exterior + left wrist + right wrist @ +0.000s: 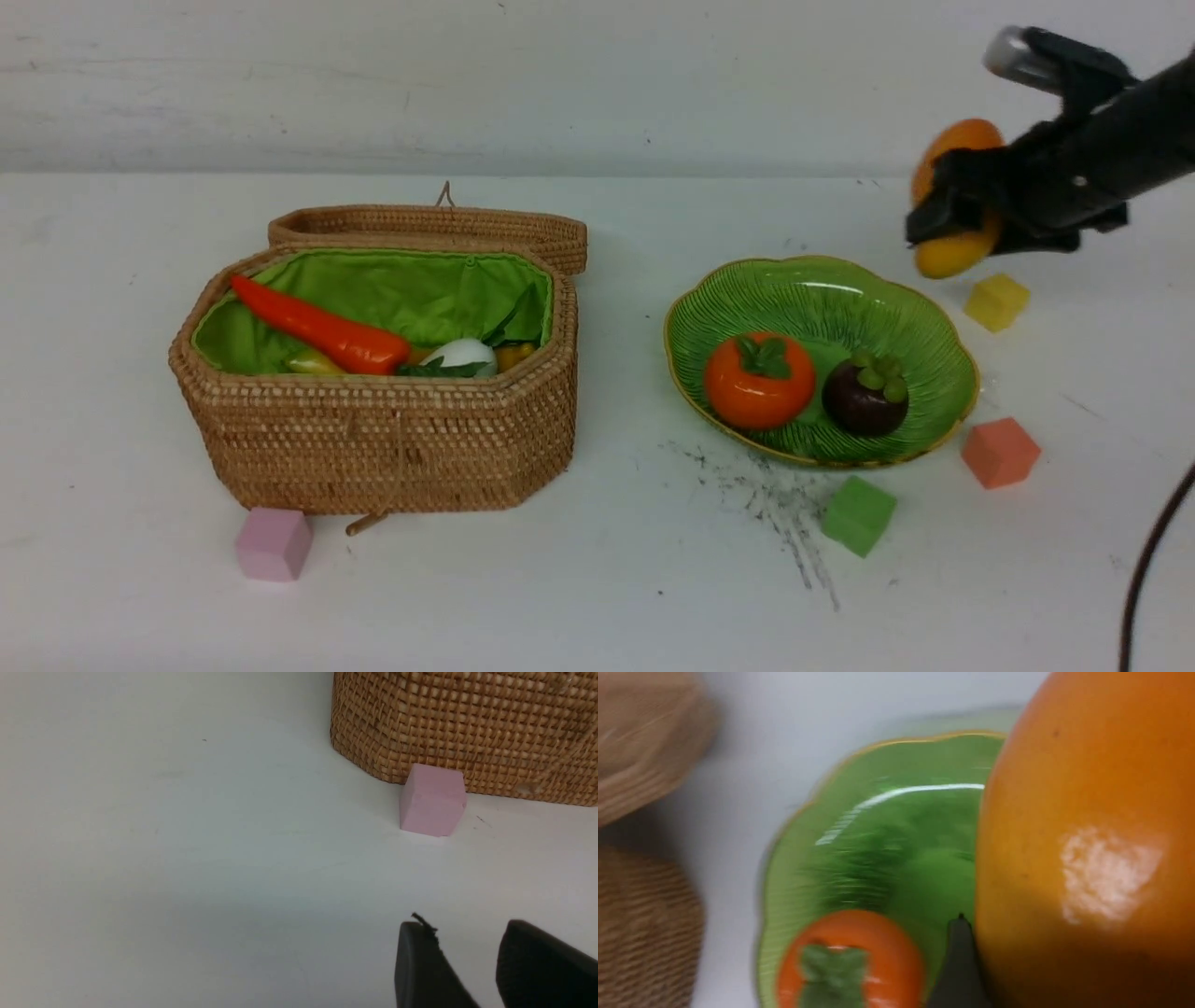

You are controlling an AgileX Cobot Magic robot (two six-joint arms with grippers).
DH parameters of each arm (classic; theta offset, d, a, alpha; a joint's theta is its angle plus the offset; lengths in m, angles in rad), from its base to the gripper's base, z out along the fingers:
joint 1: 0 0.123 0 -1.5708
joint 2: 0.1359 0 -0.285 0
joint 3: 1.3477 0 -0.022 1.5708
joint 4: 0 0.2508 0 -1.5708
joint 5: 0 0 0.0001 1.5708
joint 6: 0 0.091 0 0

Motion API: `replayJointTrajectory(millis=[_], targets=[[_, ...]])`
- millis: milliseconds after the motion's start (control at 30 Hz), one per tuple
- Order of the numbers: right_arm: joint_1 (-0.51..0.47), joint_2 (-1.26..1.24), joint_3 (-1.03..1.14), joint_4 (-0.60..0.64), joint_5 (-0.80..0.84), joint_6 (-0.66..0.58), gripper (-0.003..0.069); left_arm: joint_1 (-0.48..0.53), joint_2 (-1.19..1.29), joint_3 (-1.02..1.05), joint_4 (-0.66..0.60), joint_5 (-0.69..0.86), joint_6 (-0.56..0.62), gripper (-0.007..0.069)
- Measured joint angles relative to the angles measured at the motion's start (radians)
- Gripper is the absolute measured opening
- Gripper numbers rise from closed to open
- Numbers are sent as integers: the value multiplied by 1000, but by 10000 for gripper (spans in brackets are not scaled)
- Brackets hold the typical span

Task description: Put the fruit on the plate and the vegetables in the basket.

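Right gripper (952, 219) has the mango (954, 198) clamped between its jaws, up off the counter just past the plate (920, 308); left gripper (467, 961) empty, jaws narrowly parted, bases cropped.

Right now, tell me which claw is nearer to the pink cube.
Left. The left claw hovers close to the pink cube by the basket; the right claw holds the mango beyond the plate.
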Motion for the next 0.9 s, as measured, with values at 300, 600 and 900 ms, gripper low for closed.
replayJointTrajectory(millis=[300, 600, 900], targets=[[115, 138, 1, 24, -99, 34, 521, 0, 0, 0, 0, 0, 0, 238], [97, 137, 1, 24, -81, 141, 671, 0, 0, 0, 0, 0, 0, 238], [47, -47, 1, -8, 182, 165, 582, 0, 0, 0, 0, 0, 0, 238]])
